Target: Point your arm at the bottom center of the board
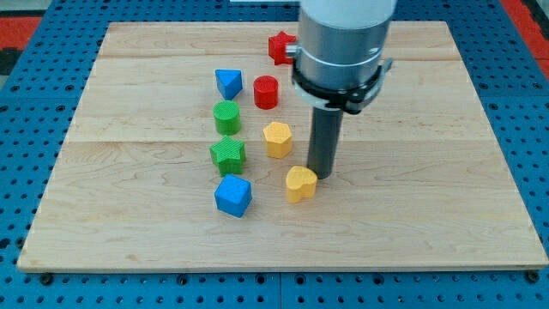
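My tip (322,177) rests on the wooden board (429,215) near its middle, just right of a yellow heart-shaped block (299,184) and close to touching it. A yellow hexagonal block (277,139) lies up and left of the tip. A blue cube (232,196) sits left of the heart. A green star-like block (227,154) and a green cylinder (226,117) stand above the cube. A blue triangular block (227,83) and a red cylinder (266,92) lie higher up. A red star-like block (280,47) is partly hidden behind the arm.
The arm's grey cylindrical body (343,43) hangs over the board's upper middle. A blue pegboard surface (26,129) surrounds the board on all sides.
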`<state>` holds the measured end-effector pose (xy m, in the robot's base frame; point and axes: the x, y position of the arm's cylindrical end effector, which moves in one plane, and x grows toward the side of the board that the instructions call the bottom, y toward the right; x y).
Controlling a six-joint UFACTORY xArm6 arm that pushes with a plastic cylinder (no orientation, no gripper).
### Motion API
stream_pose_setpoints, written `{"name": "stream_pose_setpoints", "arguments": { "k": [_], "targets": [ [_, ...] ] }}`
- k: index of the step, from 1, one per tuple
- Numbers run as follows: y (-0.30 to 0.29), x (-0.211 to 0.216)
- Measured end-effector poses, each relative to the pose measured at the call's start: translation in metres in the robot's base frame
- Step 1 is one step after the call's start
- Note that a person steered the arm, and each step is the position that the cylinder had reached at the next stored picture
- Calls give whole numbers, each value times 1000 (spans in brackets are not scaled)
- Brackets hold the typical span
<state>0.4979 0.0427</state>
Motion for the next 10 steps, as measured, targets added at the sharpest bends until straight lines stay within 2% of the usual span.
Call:
{"name": "stream_pose_setpoints", "arguments": {
  "k": [1,3,5,6,7,8,9,10],
  "targets": [
    [-30,0],
    [-20,-3],
    [58,5],
    [54,13],
    [78,-5],
    [100,-51],
    [108,-59],
    [178,-11]
  ]
}}
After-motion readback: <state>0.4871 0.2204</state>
